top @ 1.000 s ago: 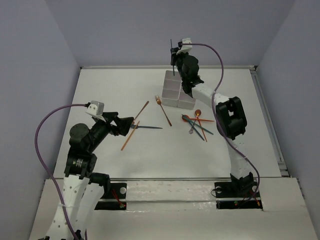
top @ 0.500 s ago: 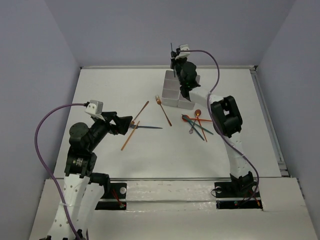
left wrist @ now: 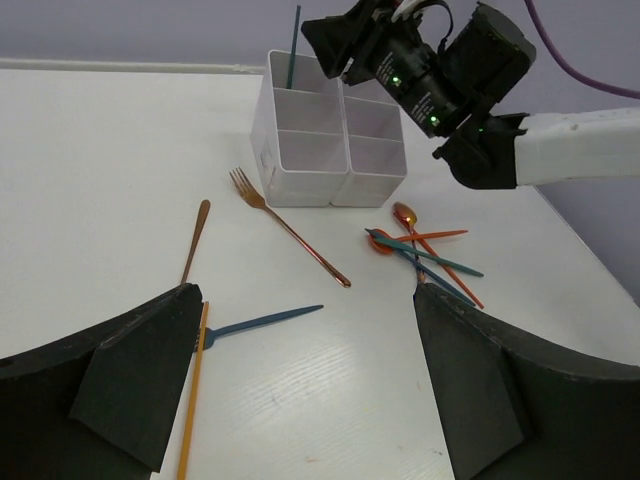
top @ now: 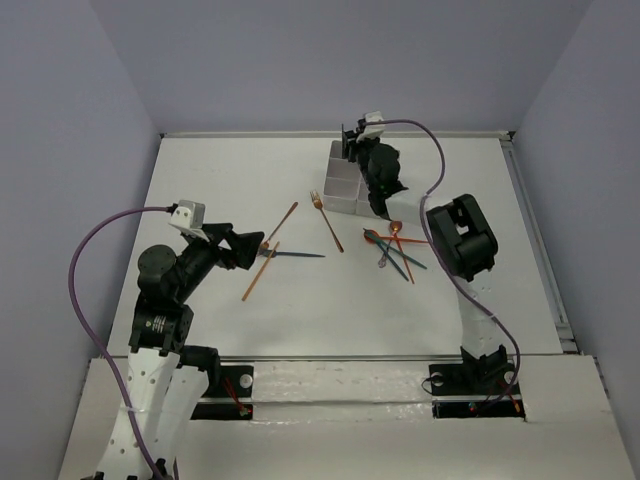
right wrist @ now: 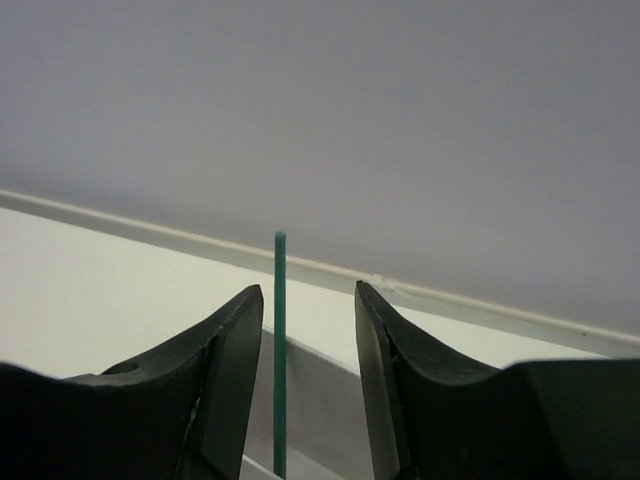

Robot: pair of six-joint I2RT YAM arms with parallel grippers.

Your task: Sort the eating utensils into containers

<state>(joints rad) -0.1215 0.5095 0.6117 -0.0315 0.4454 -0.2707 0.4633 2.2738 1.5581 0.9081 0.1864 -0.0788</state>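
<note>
moved: over the last second the right end effector (top: 352, 140) has come down at the far left corner of the containers (top: 345, 188), lowering the upright teal utensil (left wrist: 293, 50) with it; the left end effector (top: 260, 248) has stayed put.
top view: containers sit upper centre of frame, with the right arm on them. loose on the counter (top: 200, 180) are a teal fork (top: 298, 254) and an orange stick (top: 260, 272) left of centre at the left end effector, an orange fork (top: 327, 221) mid-frame, and a crossed pile (top: 398, 248) right of centre.
left wrist view: the upright teal utensil stands in the far left compartment, long axis near vertical. left end effector is wide and holds nothing. the teal fork lies just ahead within its span, long axis left to right.
right wrist view: right end effector is narrow. the utensil stands in the gap, close to the left-of-frame side, seemingly not pinched.
coming move, judged: right lifts straight up along the utensil; left is nearer the teal fork.
writing: none readable.
</note>
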